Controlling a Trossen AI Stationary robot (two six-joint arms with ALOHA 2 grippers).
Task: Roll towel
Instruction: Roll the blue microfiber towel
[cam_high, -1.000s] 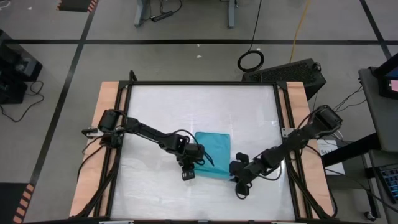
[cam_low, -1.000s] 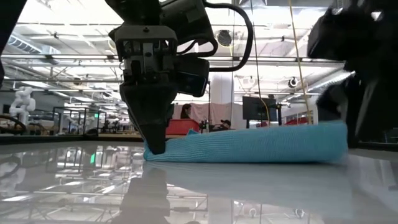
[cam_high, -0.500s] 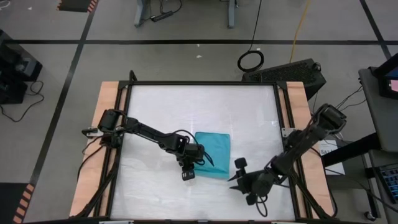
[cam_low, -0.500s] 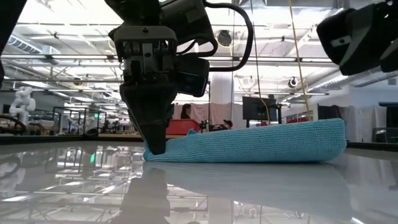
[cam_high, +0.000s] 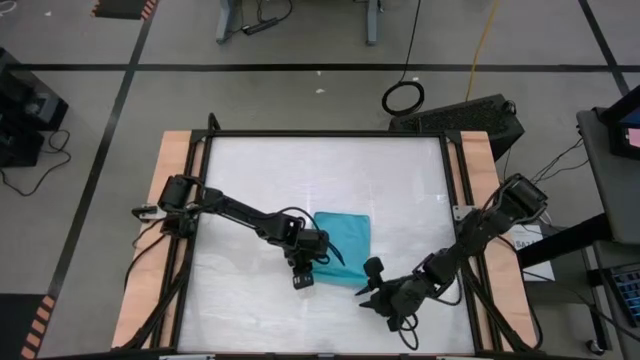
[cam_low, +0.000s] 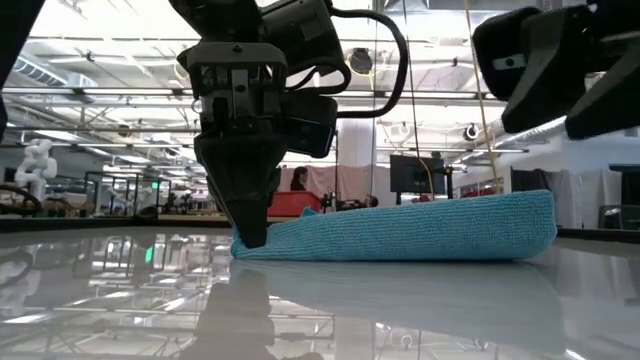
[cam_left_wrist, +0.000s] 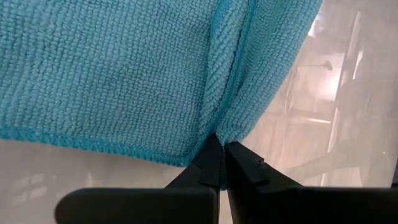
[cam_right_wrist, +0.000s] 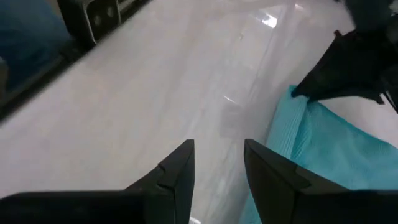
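towel (cam_left_wrist: 124, 74) | left end effector (cam_left_wrist: 222, 155) pinching edge, seemingly | wrist-only detail

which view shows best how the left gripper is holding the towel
Left wrist view: left gripper is shut, pinching the towel edge. Low view shows the pinch side-on; high view only from above; right wrist view barely.

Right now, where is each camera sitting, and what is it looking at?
High: above, looking straight down; both arms, turquoise cloth towel.
Low: at tabletop height, looking across; left gripper pinching the towel's corner.
Left wrist: on the left arm; shut fingers grip the towel's edge.
Right wrist: open right gripper above the glossy white table.
All share the towel.
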